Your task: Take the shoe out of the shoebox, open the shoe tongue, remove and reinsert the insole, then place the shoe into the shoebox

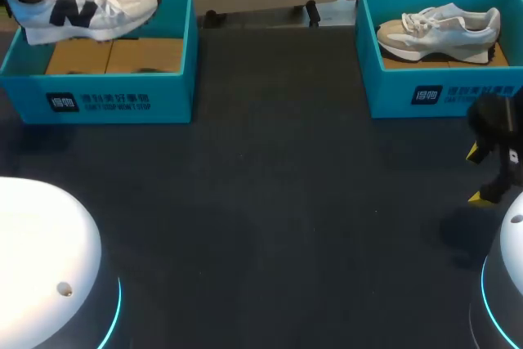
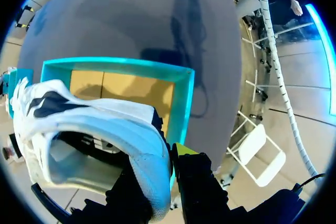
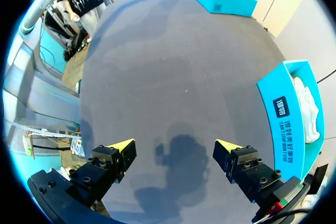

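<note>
Left box (image 1: 122, 104) at 10 o'clock: shoe (image 1: 82, 2) hangs over it, left gripper (image 2: 163, 182) clamped on its heel. Right box (image 1: 445, 96) at 2 o'clock holds the other shoe (image 1: 441, 30). Right gripper (image 3: 176, 153) (4 o'clock) wide open, empty.

Right box (image 1: 441, 91), 2 o'clock: right end cut off by edge. Right tool (image 1: 476, 175), 3 o'clock: partly cut off. Left tool (image 2: 157, 174): one tip hidden behind shoe (image 2: 105, 124) heel.
</note>
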`<state>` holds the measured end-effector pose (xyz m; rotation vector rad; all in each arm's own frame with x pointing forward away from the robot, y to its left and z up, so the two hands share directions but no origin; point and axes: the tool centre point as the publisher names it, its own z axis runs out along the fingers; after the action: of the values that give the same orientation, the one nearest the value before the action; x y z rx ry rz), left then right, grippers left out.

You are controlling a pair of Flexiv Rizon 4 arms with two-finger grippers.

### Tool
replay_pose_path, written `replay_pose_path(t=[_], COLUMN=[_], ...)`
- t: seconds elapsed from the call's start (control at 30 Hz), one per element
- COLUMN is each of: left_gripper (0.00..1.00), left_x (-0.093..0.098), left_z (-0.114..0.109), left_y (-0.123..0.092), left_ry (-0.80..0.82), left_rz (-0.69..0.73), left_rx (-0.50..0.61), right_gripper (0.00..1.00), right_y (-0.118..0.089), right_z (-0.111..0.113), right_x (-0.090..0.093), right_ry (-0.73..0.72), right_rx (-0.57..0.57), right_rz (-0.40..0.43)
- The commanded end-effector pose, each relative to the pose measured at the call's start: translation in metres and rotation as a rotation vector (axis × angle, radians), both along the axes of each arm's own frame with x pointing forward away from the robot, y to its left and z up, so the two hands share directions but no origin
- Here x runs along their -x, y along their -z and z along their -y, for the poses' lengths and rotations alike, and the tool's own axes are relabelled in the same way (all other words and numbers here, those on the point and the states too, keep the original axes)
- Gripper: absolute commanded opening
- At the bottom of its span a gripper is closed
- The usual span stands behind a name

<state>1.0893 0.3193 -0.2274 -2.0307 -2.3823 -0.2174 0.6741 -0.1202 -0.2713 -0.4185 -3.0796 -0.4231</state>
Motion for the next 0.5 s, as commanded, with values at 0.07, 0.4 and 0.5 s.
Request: replay_pose_path(t=[0.07,0.4,0.5], left_gripper=[0.00,0.00,0.00], left_x=[0.001,-0.006,-0.017], left_z=[0.001,0.005,0.008], left_y=[0.002,0.011,0.022], left_ry=[-0.002,-0.029,-0.059], left_rz=[0.009,-0.014,-0.026], left_rx=[-0.003,-0.007,-0.017], right_gripper=[1.00,1.00,1.00], right_y=[0.000,0.000,0.000], right_z=[0.000,0.000,0.000], right_x=[0.001,0.001,0.001], right_ry=[0.001,0.001,0.001], right_rx=[0.003,0.003,0.003], right_rz=[0.001,0.001,0.001])
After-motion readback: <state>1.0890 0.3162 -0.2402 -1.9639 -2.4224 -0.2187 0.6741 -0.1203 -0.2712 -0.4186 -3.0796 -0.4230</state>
